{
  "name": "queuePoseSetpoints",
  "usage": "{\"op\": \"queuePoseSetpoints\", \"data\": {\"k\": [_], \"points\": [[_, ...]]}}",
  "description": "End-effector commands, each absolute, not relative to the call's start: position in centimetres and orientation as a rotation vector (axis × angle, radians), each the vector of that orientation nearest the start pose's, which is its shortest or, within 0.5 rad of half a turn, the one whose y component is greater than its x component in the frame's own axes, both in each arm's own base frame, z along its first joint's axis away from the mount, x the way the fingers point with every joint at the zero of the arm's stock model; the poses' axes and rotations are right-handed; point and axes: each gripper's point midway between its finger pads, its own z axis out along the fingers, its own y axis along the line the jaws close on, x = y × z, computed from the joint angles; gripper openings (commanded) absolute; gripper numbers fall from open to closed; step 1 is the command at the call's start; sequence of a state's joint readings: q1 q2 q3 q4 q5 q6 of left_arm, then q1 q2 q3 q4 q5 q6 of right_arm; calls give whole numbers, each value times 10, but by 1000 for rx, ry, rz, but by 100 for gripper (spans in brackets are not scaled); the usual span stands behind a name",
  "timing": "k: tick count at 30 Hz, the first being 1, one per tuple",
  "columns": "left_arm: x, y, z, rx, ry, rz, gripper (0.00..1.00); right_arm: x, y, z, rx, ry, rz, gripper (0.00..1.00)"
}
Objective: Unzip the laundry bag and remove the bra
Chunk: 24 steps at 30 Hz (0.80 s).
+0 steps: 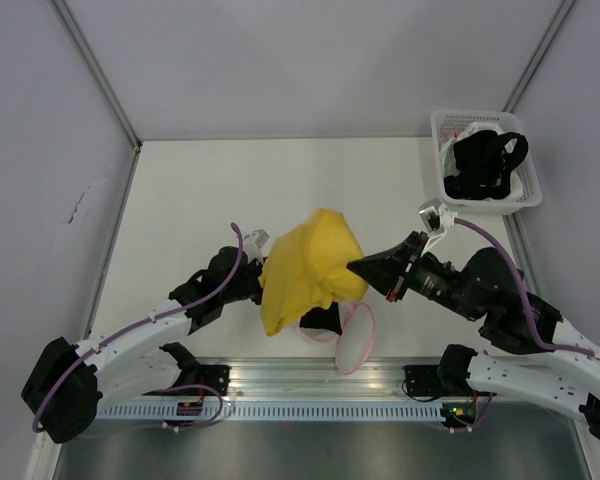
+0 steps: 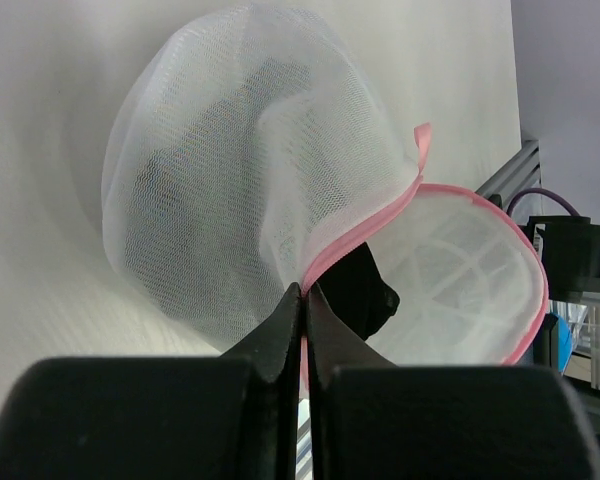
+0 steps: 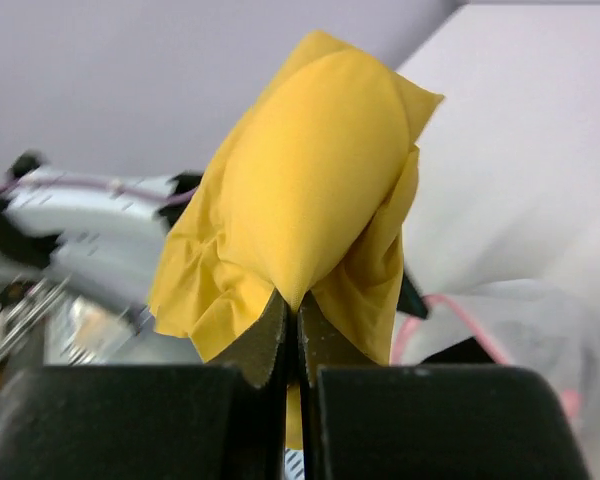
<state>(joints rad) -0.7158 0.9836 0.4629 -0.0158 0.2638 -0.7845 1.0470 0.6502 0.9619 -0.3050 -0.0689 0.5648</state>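
Top external view: the yellow bra is gripped by the closed right pincer and held above the unzipped laundry bag, whose pink rim is pinched by the left pincer.

The laundry bag is sheer mesh, the bra smooth matt yellow cloth.

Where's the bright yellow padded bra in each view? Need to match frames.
Top external: bright yellow padded bra at picture centre.
Left wrist: not in it.
Right wrist: the bra fills the centre, pinched in the right pincer.
Shared landmark: round white mesh laundry bag with pink zipper trim, seen in all three views.
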Motion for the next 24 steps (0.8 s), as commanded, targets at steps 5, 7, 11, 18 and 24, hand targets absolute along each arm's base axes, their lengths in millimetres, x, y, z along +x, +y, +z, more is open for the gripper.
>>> {"op": "queuePoseSetpoints", "data": {"k": [5,7,11,18,24], "points": [[179,-257,127,90,2293,-1147,2,226,166,347,187,1731,488,0],[177,-255,128,86,2291,-1149,2,240,128,358,367,1643,300,0],[174,-254,132,86,2283,-1165,2,269,91,376,549,1517,96,0],[169,-256,144,99,2257,-1214,2,381,11,350,756,1586,-49,0],[167,-256,152,99,2237,-1235,2,470,-79,330,927,1609,-182,0]]}}
